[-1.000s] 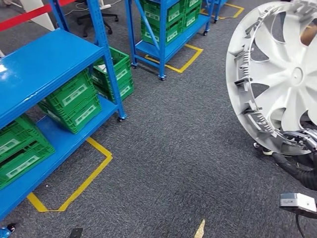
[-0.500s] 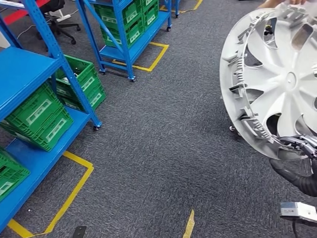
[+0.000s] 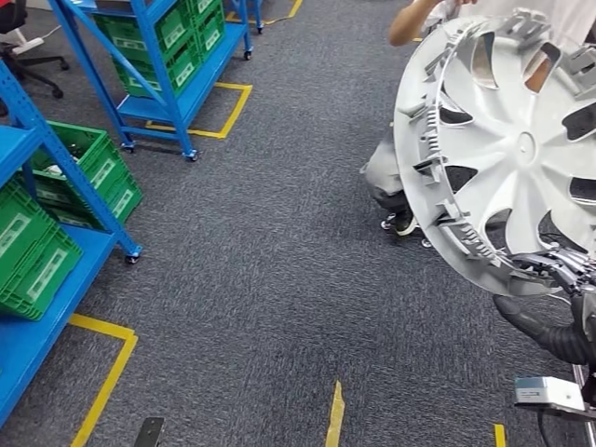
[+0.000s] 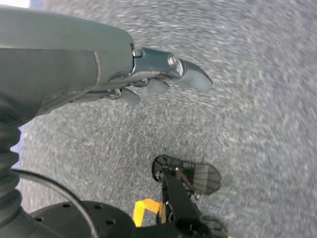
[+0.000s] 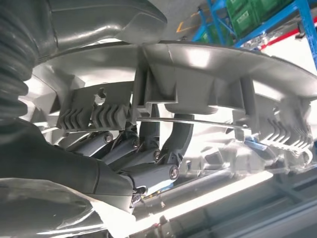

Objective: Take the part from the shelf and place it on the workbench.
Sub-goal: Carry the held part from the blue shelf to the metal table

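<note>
- Grey carpet floor carries yellow tape lines, some of them boxed around the shelf feet.
- Two blue shelf racks: one to the far left of the wheel cover, the other up-left of it and farther back.
- One silver wheel cover, the task's part, is held up off the floor at the right of the head view. It stands nearly on edge, its round face turned toward the camera and slightly leftward, clip ring showing along its left rim. Being round, it has no long axis.
- Green crates: at least six visible on the racks, counting the near stack, the lower pair and those on the farther rack.
- One person sits behind the wheel cover, mostly hidden, an arm above its top-left rim.
- Right hand grips the wheel cover's lowest rim; in the right wrist view its fingers hook behind the clip ring.
- Left hand hangs over the carpet holding nothing, fingers extended.
</note>
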You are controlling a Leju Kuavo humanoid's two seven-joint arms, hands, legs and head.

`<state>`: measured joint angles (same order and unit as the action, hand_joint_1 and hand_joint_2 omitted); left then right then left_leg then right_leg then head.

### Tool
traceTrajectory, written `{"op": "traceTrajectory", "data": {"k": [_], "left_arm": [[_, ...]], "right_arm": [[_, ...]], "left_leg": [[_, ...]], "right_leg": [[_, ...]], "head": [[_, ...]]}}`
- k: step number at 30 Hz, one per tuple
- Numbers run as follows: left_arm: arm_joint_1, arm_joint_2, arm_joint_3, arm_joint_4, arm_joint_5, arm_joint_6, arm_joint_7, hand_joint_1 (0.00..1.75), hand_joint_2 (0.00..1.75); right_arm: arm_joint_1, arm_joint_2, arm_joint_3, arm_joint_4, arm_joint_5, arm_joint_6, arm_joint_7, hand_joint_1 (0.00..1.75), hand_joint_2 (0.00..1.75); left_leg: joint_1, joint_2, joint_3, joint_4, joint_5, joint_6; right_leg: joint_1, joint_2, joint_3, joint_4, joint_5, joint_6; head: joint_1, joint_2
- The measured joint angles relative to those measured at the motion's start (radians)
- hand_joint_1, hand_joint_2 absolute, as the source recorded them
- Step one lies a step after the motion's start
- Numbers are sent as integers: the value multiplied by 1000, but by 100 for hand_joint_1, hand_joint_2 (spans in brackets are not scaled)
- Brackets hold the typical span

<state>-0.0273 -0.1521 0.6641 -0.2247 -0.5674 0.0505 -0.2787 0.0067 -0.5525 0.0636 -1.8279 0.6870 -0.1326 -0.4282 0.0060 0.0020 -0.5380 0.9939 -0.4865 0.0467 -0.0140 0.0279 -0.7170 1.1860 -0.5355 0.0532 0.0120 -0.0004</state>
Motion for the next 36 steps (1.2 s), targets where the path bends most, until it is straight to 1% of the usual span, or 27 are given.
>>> {"op": "traceTrajectory", "data": {"k": [1,2,3,4,6,8,10,11,13,15,16,17,18,19,20,22,23,24,26,27,28,30,32,33,34,35,36], "left_arm": [[1,0,2,0,-1,-1,0,0,175],[1,0,3,0,-3,-1,1,0,175],[2,0,4,0,-4,0,4,0,175],[1,0,4,0,-6,1,7,0,175],[0,0,6,0,-7,3,12,0,175],[-2,1,7,0,-7,3,13,0,175],[-2,1,8,0,-7,4,12,0,175],[-3,1,9,0,-7,4,12,0,175],[-3,1,9,0,-9,6,15,0,175],[-1,1,10,0,-13,8,22,0,175],[0,1,11,0,-15,9,25,0,175],[2,1,11,0,-17,9,28,0,175],[4,0,11,1,-17,9,28,0,175],[4,0,11,1,-18,8,28,0,175],[4,0,11,1,-18,8,28,0,175],[3,1,11,1,-19,6,25,0,175],[2,1,11,1,-20,5,24,0,175],[1,1,11,1,-21,5,22,0,175],[0,-1,11,1,-24,3,17,0,175],[-1,-2,11,1,-25,3,14,0,175],[-2,-3,11,1,-26,2,12,0,175],[-2,-5,12,1,-27,2,10,0,175],[1,-5,12,1,-28,2,10,0,175],[2,-6,12,1,-28,2,10,0,175],[2,-6,12,1,-28,2,10,0,175],[1,-6,12,1,-28,3,10,0,175],[-1,-7,12,1,-28,4,10,0,175]], "right_arm": [[-3,1,7,4,0,0,0,175,175],[-3,2,12,6,0,0,2,175,175],[-3,3,17,9,0,-1,3,175,175],[-3,3,21,12,0,-1,4,175,175],[-3,3,27,15,0,-1,6,175,175],[-3,4,31,17,0,-2,6,175,175],[-2,6,31,18,0,-2,6,175,175],[-1,6,31,19,0,-2,6,175,175],[-2,6,30,20,0,-3,6,175,175],[-3,7,31,20,0,-3,6,175,175],[-3,9,32,20,0,-3,6,175,175],[-3,10,34,21,0,-3,6,175,175],[-3,11,36,21,0,-3,6,175,175],[-2,12,37,21,0,-3,6,175,175],[-1,13,39,22,0,-3,6,175,175],[-1,16,41,22,0,-4,6,175,175],[-1,17,43,22,0,-5,6,175,175],[-1,19,44,23,1,-7,6,175,175],[3,22,46,23,1,-10,5,175,175],[6,22,47,23,1,-11,5,175,175],[7,23,48,24,2,-11,5,175,175],[7,25,52,25,2,-11,5,175,175],[7,28,56,27,2,-11,5,175,175],[8,29,57,29,2,-11,5,175,175],[8,30,57,30,2,-11,5,175,175],[8,30,57,31,2,-10,5,175,175],[8,30,58,32,2,-10,5,175,175]], "left_leg": [[-1,15,0,0,-1,0],[-1,30,1,1,-2,-2],[0,45,2,1,-4,-4],[1,59,4,2,-6,-7],[-1,83,8,7,-15,-18],[-8,102,11,14,-23,-29],[-10,122,14,15,-27,-35],[-7,120,16,18,-33,-40],[-1,75,1,64,-71,-48],[1,20,-53,189,-138,-48],[1,10,-84,256,-165,-47],[0,6,-107,301,-175,-44],[0,4,-114,310,-163,-41],[0,0,-103,277,-132,-36],[-1,-12,-79,215,-90,-30],[2,-66,-29,91,-29,-17],[2,-88,-15,55,-18,-15],[1,-99,-11,42,-19,-15],[0,-77,-9,29,-16,-17],[1,-63,-7,23,-11,-14],[3,-48,-5,15,-6,-10],[2,-17,-4,9,-2,-5],[-1,16,-6,10,-3,-4],[-1,32,-6,10,-3,-5],[-1,47,-5,10,-5,-7],[-1,60,-4,10,-6,-9],[-2,72,-2,11,-9,-13]], "right_leg": [[-3,-15,-27,59,-21,5],[-7,-23,-39,89,-24,10],[-11,-28,-33,82,-11,15],[-14,-37,-7,36,17,18],[-14,-84,69,-100,65,22],[-9,-111,107,-167,76,9],[-6,-89,105,-165,74,-9],[-6,-77,103,-165,75,-16],[-8,-53,102,-166,78,-31],[-7,-28,101,-167,79,-40],[-6,-14,101,-167,80,-42],[-4,1,101,-167,80,-43],[-3,18,101,-166,81,-44],[-1,34,102,-166,81,-44],[-1,51,103,-166,82,-43],[-1,79,101,-165,85,-38],[-3,92,96,-164,88,-33],[-7,105,90,-163,92,-26],[-13,126,78,-166,99,-12],[-12,112,70,-160,95,-7],[-10,83,56,-140,82,-4],[-7,7,4,-32,25,1],[-9,-23,-52,93,-24,8],[-9,-27,-59,113,-25,10],[-10,-31,-44,91,-8,11],[-11,-38,-7,31,21,12],[-10,-59,37,-47,45,12]], "head": [[1,0],[0,0],[1,0],[1,0],[2,0],[2,0],[2,0],[1,0],[0,0],[-1,0],[-1,0],[-1,0],[-1,0],[-1,0],[-1,0],[0,0],[-1,0],[-2,0],[-3,0],[-2,0],[1,0],[7,0],[9,0],[9,0],[9,0],[9,0],[9,0]]}}
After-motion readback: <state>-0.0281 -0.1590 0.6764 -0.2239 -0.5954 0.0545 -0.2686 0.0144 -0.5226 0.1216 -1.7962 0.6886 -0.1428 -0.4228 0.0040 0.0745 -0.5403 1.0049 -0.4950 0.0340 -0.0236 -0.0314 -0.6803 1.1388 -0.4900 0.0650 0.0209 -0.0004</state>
